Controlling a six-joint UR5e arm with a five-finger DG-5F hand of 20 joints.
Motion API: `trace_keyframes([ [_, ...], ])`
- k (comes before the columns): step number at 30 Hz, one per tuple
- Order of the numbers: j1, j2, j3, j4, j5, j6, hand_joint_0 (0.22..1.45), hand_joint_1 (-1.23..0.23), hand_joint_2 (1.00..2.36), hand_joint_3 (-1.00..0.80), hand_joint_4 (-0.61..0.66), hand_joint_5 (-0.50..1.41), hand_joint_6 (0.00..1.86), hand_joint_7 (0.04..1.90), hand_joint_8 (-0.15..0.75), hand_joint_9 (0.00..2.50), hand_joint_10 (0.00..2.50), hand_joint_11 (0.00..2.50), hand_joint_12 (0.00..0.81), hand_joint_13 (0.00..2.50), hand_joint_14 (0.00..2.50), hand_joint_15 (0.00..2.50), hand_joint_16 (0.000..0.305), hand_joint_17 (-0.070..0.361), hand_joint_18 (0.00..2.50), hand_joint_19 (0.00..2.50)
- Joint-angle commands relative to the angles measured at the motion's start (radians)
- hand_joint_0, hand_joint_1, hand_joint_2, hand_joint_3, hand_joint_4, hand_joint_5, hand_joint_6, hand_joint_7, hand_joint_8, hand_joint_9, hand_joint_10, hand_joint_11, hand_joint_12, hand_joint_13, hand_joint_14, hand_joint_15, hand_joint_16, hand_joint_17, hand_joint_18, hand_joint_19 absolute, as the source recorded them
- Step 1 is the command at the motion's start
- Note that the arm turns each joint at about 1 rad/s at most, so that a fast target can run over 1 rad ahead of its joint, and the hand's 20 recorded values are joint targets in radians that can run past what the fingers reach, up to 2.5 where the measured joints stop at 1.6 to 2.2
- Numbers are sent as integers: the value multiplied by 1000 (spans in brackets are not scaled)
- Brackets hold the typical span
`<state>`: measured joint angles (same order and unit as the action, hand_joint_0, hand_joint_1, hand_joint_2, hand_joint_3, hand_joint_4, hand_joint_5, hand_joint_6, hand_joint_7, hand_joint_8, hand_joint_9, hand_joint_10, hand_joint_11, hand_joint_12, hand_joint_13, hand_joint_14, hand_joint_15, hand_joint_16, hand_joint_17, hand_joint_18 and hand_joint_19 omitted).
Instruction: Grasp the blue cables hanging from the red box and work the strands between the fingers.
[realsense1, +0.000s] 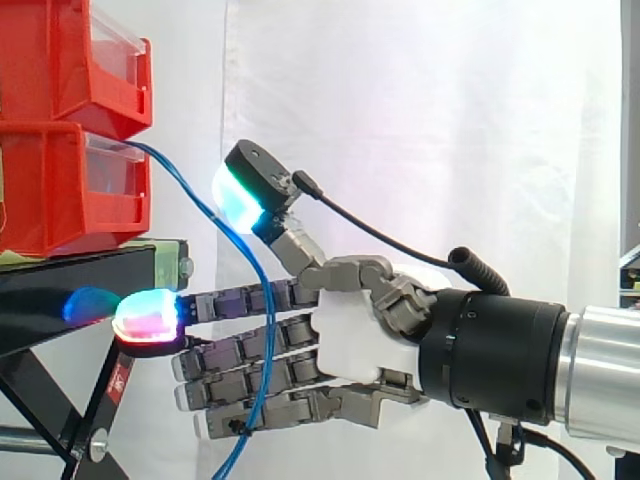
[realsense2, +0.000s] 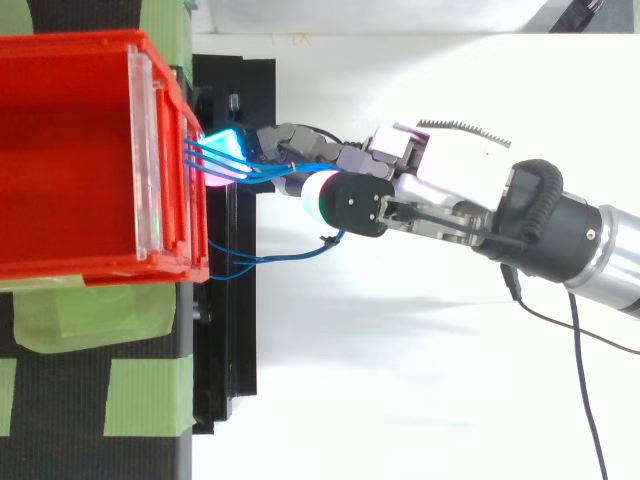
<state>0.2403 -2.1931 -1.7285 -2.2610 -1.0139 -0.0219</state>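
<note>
**Side view.** The robot hand (realsense1: 350, 330) comes in from the right. Its fingers (realsense1: 250, 350) lie straight, pointing left toward the black stand (realsense1: 60, 290), with the thumb (realsense1: 255, 170) lifted well above them: wide, nothing clamped. The blue cables (realsense1: 267, 310) leave the lower red box (realsense1: 60, 190), arc down and cross the fingers almost vertically, square to their length.

**Top view.** The strands (realsense2: 215, 158) fan from the box front toward the fingertips. The next move probably calls for the thumb to drop onto the crossing.
</note>
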Motion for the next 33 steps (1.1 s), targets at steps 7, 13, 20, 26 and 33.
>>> trace_keyframes([
  [7,-13,19,0,-38,-25,0,641,-245,1000,-1000,197,-315,6,707,354,59,2,162,404,0,4,213,71,159,0,212],
  [13,-19,36,0,-77,-35,0,642,-246,1000,-1000,197,-314,6,707,356,62,3,163,405,0,4,214,70,159,0,217],
  [20,-22,36,-42,-54,-40,2,643,-248,1000,-1000,197,-313,6,708,355,64,2,172,403,0,5,212,71,159,0,217],
  [26,-24,36,-42,-40,-45,2,643,-249,1000,-1000,197,-313,6,707,355,64,3,163,404,0,4,210,70,158,0,216],
  [33,-26,61,-43,-48,-46,-1,644,-251,1000,-1000,198,-312,6,708,358,76,3,170,405,0,4,209,70,158,0,210],
])
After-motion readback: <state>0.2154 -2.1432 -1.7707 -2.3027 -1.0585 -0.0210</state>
